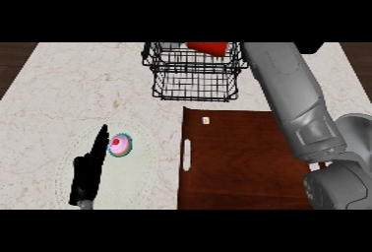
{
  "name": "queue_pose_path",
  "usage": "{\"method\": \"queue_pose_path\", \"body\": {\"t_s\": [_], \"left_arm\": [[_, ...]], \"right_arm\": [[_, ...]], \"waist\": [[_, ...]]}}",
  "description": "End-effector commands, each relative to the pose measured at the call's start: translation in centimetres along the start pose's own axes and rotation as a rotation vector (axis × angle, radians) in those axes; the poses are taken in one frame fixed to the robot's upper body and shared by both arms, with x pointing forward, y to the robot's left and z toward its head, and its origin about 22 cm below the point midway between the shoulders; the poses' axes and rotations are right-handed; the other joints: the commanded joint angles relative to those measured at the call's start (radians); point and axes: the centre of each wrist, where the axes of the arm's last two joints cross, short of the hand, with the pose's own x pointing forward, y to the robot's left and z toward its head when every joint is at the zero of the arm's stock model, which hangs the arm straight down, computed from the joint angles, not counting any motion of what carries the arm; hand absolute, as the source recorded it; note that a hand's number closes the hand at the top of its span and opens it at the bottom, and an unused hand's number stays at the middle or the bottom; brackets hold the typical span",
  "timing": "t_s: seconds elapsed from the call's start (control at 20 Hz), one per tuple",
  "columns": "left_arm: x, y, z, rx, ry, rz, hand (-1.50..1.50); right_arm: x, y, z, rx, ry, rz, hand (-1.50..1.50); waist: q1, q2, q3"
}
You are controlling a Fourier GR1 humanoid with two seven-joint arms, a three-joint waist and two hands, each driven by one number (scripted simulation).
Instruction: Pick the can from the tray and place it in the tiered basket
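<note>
Currently I log the red can [207,47] in the upper tier of the black tiered basket [195,74] at the counter's [65,88] far edge, the right forearm reaching to it, that hand hidden, so its state I cannot tell. Left hand [88,170]: open, fingers straight, resting beside a pink cupcake [120,144]; the wooden tray [240,162] holds a small white cube.
</note>
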Motion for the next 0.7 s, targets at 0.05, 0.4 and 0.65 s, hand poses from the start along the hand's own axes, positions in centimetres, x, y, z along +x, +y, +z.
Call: {"method": "queue_pose_path", "body": {"t_s": [0.05,0.4,0.65], "left_arm": [[-0.5,0.0,0.5,0.015,0.017,0.002,0.0],[-1.1,1.9,1.2,0.04,0.014,-0.002,0.0],[-1.6,1.0,0.9,0.039,0.038,0.0,0.0]], "right_arm": [[0.9,-3.8,-0.5,-0.249,-0.035,-0.093,-1.5],[-2.6,-16.4,0.7,-0.434,0.059,-0.088,-1.5],[-4.4,-25.7,3.8,-0.452,0.089,-0.108,-1.5]], "waist": [[-0.015,-0.007,-0.001],[-0.038,-0.014,-0.001],[-0.045,-0.013,-0.001]]}}
